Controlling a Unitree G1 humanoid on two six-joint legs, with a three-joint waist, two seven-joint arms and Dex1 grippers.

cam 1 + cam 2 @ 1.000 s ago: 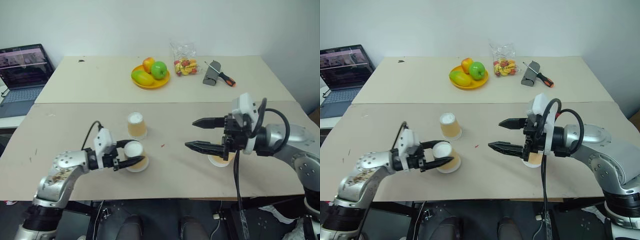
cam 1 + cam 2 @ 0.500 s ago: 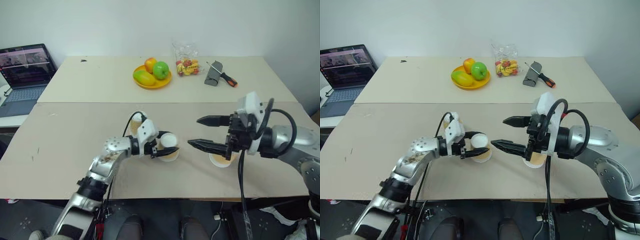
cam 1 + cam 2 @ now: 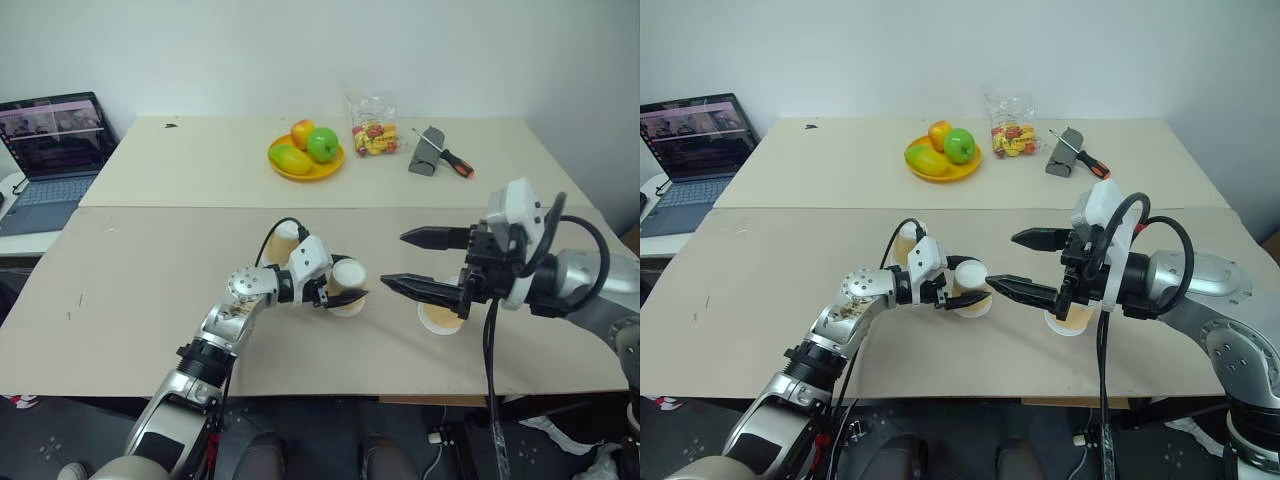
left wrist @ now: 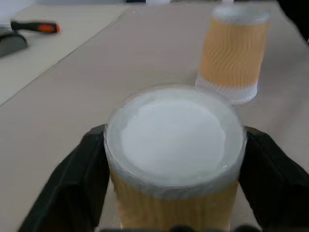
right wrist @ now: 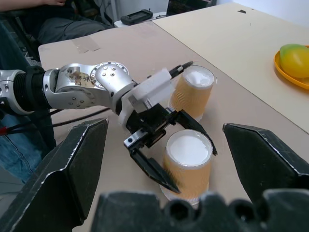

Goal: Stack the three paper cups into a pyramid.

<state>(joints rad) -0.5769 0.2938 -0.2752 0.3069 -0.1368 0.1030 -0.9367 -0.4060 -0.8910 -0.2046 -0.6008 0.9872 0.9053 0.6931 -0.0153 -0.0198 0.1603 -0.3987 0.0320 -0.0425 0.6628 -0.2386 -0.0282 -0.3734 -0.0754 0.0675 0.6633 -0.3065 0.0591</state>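
Three paper cups are seen on the near bench, none yet stacked. One cup stands upside down near the middle of the bench, white base up, between the black fingers of the left end effector. In the right wrist view these fingers are spread to either side of the cup, with a gap showing at its far side, so the end effector is read as open around the cup, not clamped. A second upside-down cup stands just behind the left arm, near the first but apart from it. The third cup stands upside down beneath the right end effector, partly hidden by it. The right end effector is held above the bench, its two fingers wide apart and holding nothing, pointing toward the middle cup. On the far bench lie a plate of fruit, a bag of sweets and a screwdriver. A laptop sits at the left.
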